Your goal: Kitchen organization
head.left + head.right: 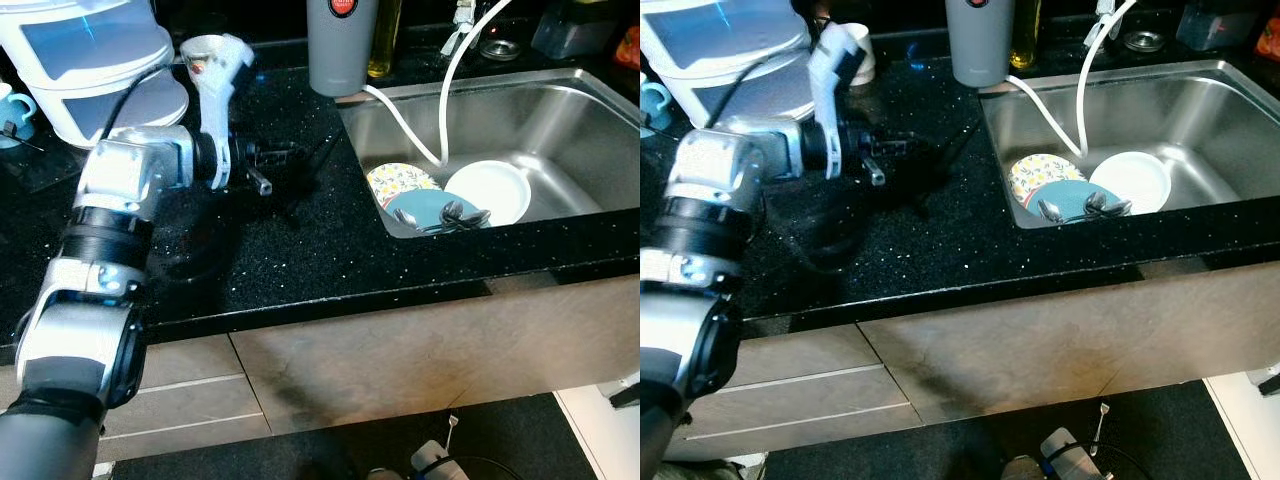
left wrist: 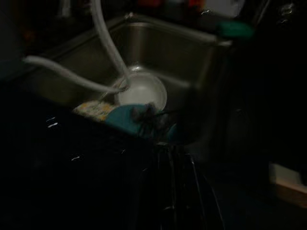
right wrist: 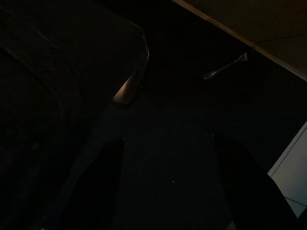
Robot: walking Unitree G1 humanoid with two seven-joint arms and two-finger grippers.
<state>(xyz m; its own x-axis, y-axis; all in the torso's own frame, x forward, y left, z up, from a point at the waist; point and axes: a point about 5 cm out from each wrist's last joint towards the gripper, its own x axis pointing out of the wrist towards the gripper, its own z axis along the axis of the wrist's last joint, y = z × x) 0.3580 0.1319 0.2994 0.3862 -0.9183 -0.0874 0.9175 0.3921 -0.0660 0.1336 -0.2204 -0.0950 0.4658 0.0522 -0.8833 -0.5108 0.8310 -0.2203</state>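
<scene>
The left hand point(image 1: 300, 165) is hovering over the black worktop point(image 1: 290, 260), just left of the sink point(image 1: 560, 120); whether its fingers are spread cannot be told. Inside the sink, a patterned plate point(image 1: 398, 180), a teal dish point(image 1: 425, 208) carrying cutlery point(image 1: 455, 213), and a white bowl point(image 1: 497, 190) are waiting. The step appears to be a reach towards the dishes, which calls for travelling rightward over the sink's rim. The right hand point(image 3: 165, 184) is hanging idle, fingers spread.

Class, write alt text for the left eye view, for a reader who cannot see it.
The robot's left gripper reaches across a black counter toward a steel sink holding a white bowl, plates and cutlery. A white hose hangs into the sink.
</scene>
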